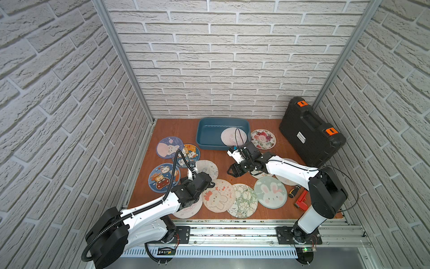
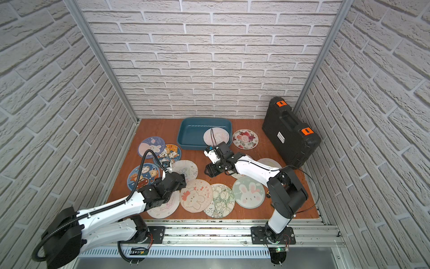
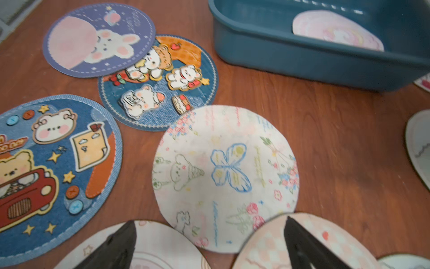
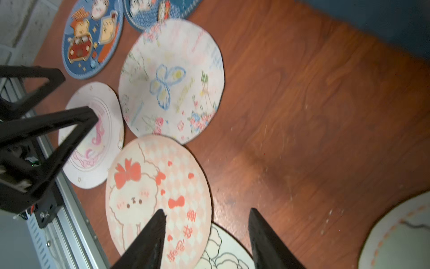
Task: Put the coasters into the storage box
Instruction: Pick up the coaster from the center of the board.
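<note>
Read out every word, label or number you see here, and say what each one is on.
White label on the black plastic hard case: too small to read.
Red characters on the round pink bow-print coaster: blurred, unreadable.
Pale lettering on the round purple bunny coaster: blurred, unreadable.
Orange lettering on the round blue car coaster: blurred, unreadable.
Nothing can be quoted.

Left arm [image 1: 149, 207] hides much of pink-swirl coaster [image 1: 190, 210].

place: robot lab cell | cues: faux-brick panels [image 1: 209, 58], aluminium rail [image 1: 232, 233]
</note>
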`<state>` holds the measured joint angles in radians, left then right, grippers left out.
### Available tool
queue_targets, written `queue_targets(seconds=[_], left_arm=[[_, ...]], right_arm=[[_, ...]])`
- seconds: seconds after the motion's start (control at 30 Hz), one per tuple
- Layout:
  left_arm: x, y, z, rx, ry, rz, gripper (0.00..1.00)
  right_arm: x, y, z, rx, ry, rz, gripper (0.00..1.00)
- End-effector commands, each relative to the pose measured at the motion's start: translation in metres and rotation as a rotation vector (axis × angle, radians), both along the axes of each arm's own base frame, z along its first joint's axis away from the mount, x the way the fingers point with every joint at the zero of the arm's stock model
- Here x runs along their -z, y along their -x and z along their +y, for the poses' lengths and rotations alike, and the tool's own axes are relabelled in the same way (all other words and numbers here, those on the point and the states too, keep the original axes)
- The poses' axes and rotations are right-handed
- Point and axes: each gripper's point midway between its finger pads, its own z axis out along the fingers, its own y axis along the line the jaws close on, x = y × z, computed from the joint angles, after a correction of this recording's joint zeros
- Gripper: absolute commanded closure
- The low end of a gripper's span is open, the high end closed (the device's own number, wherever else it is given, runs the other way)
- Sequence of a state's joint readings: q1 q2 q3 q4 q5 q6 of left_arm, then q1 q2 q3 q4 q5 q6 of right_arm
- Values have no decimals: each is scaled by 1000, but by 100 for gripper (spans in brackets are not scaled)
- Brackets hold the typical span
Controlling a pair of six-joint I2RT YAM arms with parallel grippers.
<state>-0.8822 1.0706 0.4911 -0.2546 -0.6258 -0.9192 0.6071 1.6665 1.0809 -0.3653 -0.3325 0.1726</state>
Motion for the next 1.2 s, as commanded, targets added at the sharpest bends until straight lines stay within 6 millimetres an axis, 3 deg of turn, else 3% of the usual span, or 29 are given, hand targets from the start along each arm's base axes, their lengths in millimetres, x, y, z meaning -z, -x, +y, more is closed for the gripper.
queue_targets(seconds=[0.0,0.17,0.37,0.73,1.17], left_arm=[[9,16,-12,25,-11,65,2],[25,39,-39,88,-21,125,2],[38,61,-57,145,-58,167,2],[62,67,-67,167,47,176,2],[79,70,-76,190,62,209,2]], right_arm=[[-2,19,-4,-13,-14,25,42],[18,40,-14,-15,33,91,43],[34,60,-16,-26,70,138,44],[47,71,2,-48,47,186,46],[66,78,4,-31,62,252,48]])
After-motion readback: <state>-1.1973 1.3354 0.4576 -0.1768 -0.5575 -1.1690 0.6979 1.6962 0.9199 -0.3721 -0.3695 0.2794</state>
